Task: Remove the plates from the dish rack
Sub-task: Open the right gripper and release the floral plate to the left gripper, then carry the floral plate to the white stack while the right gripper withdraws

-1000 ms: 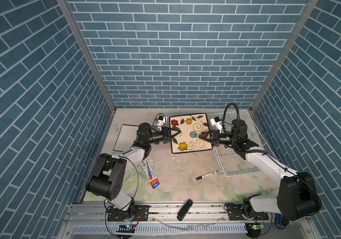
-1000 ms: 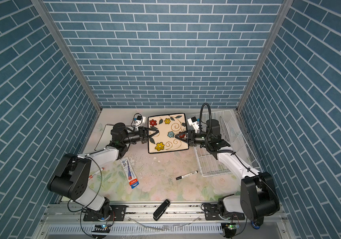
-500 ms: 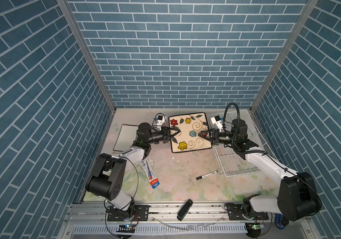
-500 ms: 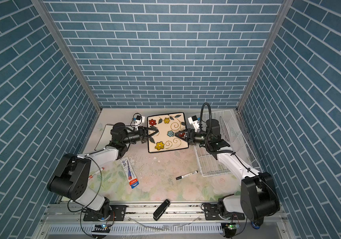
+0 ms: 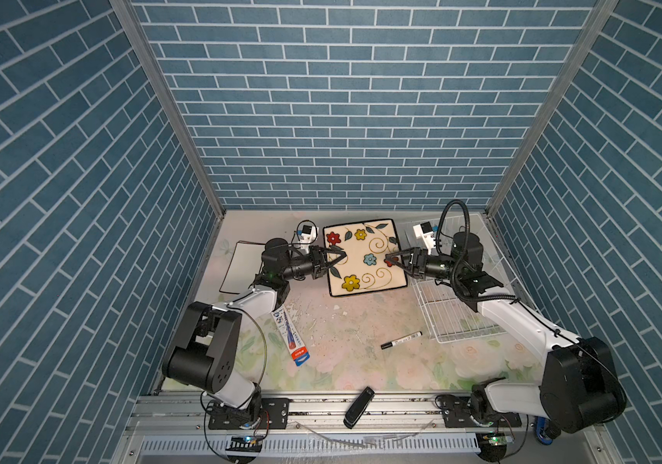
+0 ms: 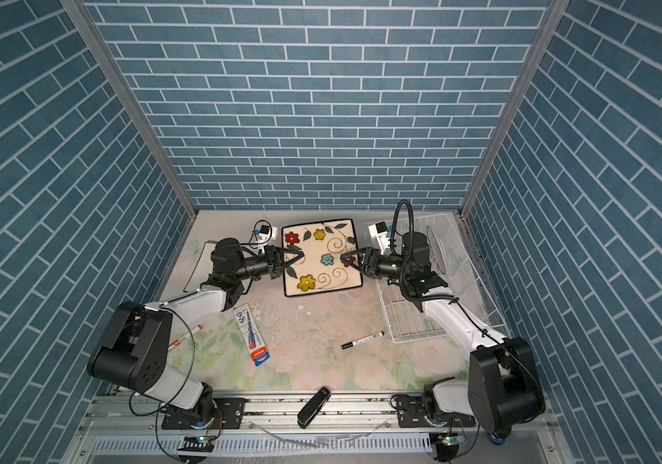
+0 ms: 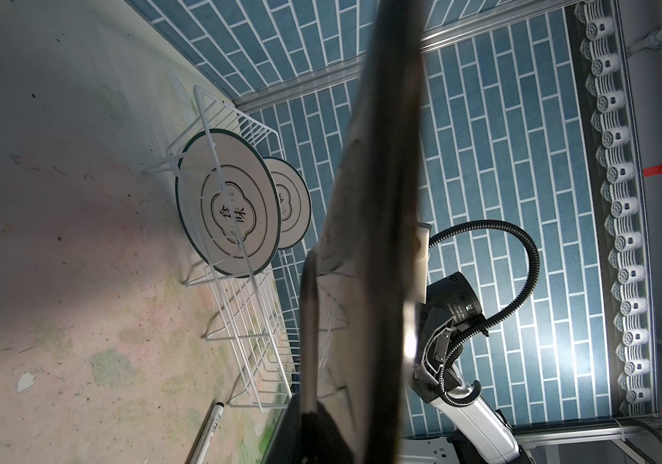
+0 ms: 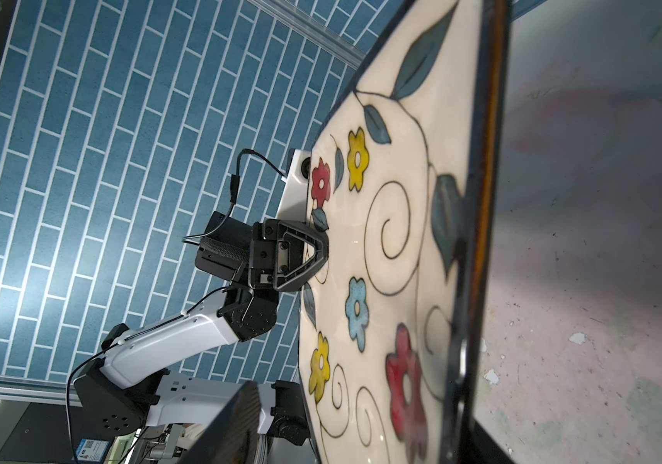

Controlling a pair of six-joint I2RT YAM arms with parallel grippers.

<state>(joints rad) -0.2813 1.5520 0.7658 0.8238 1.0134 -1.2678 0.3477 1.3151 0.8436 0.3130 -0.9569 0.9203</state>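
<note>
Right claw (image 5: 390,260) has loosened, now open around the cream square flowered plate (image 5: 365,259); left claw (image 5: 339,260) alone pinches its edge, so it may pivot and drop.

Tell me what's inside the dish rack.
Two round dark-rimmed plates stand upright at the dish rack's far end; its near part is bare wire. The right arm covers the middle in both top views.

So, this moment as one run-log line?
left gripper: shut on flowered plate | right gripper: open at its edge | two round plates: in dish rack
</note>
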